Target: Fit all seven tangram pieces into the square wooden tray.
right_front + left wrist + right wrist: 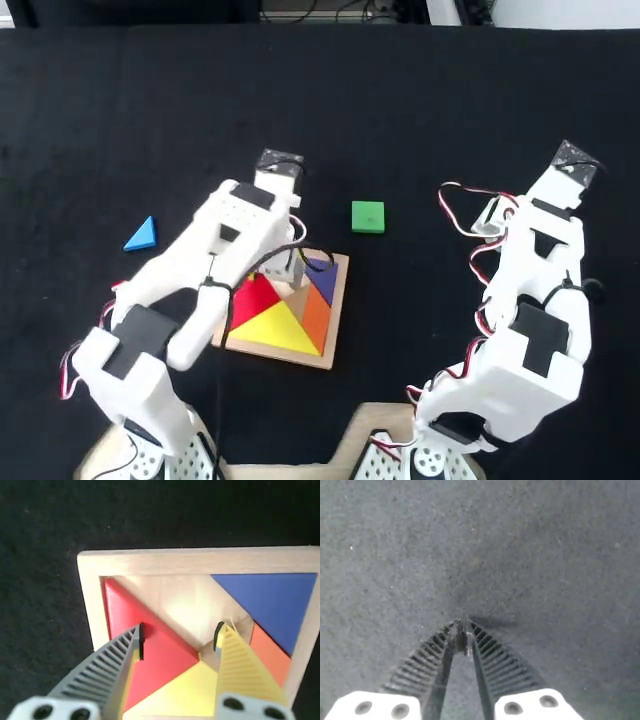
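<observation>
Left wrist view: left pincer (179, 639) is held released over the red triangle (150, 647) in the tray (150, 560). Right wrist view: right pincer (462, 635) is seen clenched, empty, well apart from the tray.

A green square (368, 216) lies near the wooden tray (337, 316).

Pale bare-wood tray (200, 561), glossy painted pieces, matt black cloth (420, 110).

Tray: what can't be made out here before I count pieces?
High view: the left arm covers part of the tray's top, hiding any pieces there.
Left wrist view: the frame edge cuts off one tray side, and a finger hides part of the yellow piece. The claw fingers cover parts of the red piece and orange piece.
</observation>
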